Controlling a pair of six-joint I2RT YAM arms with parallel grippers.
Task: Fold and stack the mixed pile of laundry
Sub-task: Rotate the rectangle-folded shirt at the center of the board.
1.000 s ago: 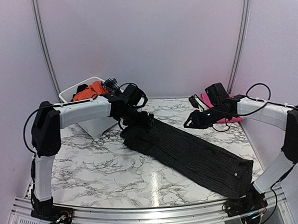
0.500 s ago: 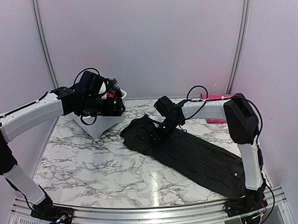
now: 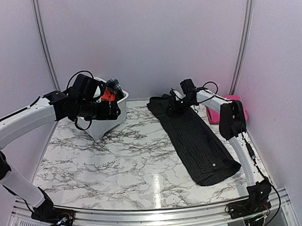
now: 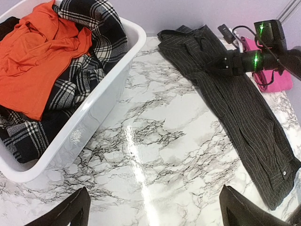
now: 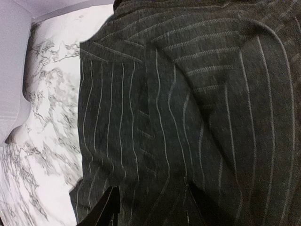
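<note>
The black pinstriped trousers lie stretched out on the right half of the marble table, running from the back edge to the front right. My right gripper [image 3: 172, 104] is at their far end. In the right wrist view its fingers [image 5: 109, 207] stand partly apart, with striped fabric [image 5: 188, 94] creased between them. The left gripper [image 3: 115, 112] hovers wide open by the white tub, with only marble between its fingers [image 4: 70, 212]. An orange garment [image 4: 37, 56] and a dark plaid piece [image 4: 94, 33] lie in the tub. The magenta-pink cloth [image 3: 240, 107] sits at the back right.
The white plastic tub [image 3: 98, 127] stands at the back left, against the wall. The right arm's cables [image 3: 210, 87] hang near the pink cloth. Curved wall rails [image 3: 41, 43] rise behind the table on both sides.
My right gripper has dragged the trousers' far end toward the back right, so the trousers now lie straighter along the right side. The left arm has moved from the trousers to the tub.
</note>
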